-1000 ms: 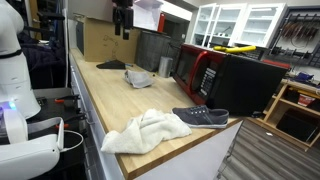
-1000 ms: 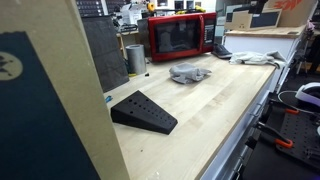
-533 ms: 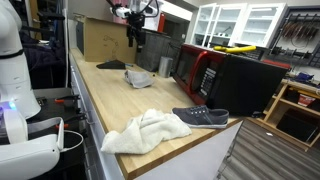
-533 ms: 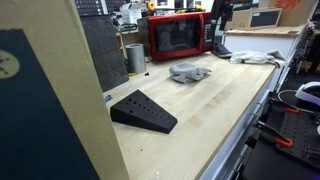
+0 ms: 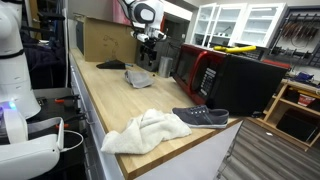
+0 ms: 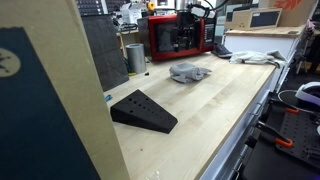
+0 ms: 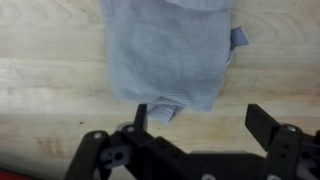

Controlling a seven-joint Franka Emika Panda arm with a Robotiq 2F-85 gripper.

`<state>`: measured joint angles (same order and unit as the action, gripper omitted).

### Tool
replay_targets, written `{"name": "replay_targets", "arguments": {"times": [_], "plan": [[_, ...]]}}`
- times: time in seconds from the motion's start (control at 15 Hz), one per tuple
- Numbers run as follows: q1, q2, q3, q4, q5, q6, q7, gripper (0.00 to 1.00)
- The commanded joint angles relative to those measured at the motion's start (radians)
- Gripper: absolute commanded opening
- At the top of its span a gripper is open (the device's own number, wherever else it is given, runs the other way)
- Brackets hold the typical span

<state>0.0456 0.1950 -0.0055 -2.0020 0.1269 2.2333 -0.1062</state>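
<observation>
Cloth (image 7: 168,50): grey, crumpled, lying flat on the wood table (image 7: 50,70), mid-bench. Wrist view, read left to right: bare wood, then the cloth, filling the upper middle of the frame, with a small tag (image 7: 238,38) on its picture-right edge, then bare wood again. Gripper (image 7: 200,120) enters from the bottom edge with its jaws spread wide and nothing between them. The picture-left one of the fingers (image 7: 140,116) overlaps the cloth's lower hem in the frame, and the other stands over bare wood, past the tag side. So the cloth sits ahead of the gripper and off toward picture-left of its midline; only the lower corner falls between the fingers. The cloth's long axis runs top to bottom in this view, roughly square to the line joining the two fingers. In both exterior views the gripper hangs above the cloth, apart from it, with no contact seen. In an exterior view, left to right: black wedge (image 5: 112,65) by the back of the bench, the cloth just beneath the gripper, and the red microwave (image 5: 200,70) beyond. A white towel (image 5: 148,130) and a dark shoe (image 5: 200,116) lie well apart from the cloth, at the bench's near end.
</observation>
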Motion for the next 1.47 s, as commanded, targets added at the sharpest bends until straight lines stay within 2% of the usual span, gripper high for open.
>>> {"name": "replay_targets", "arguments": {"times": [0.0, 0.33, 0.67, 1.0, 1.07, 1.13, 1.4], "plan": [[0.009, 0.197, 0.030, 0.254, -0.033, -0.080, 0.077, 1.00], [0.012, 0.276, 0.015, 0.399, -0.078, -0.217, 0.162, 1.00], [0.001, 0.277, 0.008, 0.428, -0.077, -0.340, 0.184, 1.00], [-0.020, 0.219, 0.006, 0.325, -0.095, -0.293, 0.136, 1.00], [-0.024, 0.210, 0.007, 0.324, -0.087, -0.302, 0.149, 1.00], [-0.025, 0.265, 0.011, 0.377, -0.083, -0.312, 0.148, 1.00], [-0.027, 0.247, 0.011, 0.365, -0.083, -0.312, 0.148, 1.00]]}}
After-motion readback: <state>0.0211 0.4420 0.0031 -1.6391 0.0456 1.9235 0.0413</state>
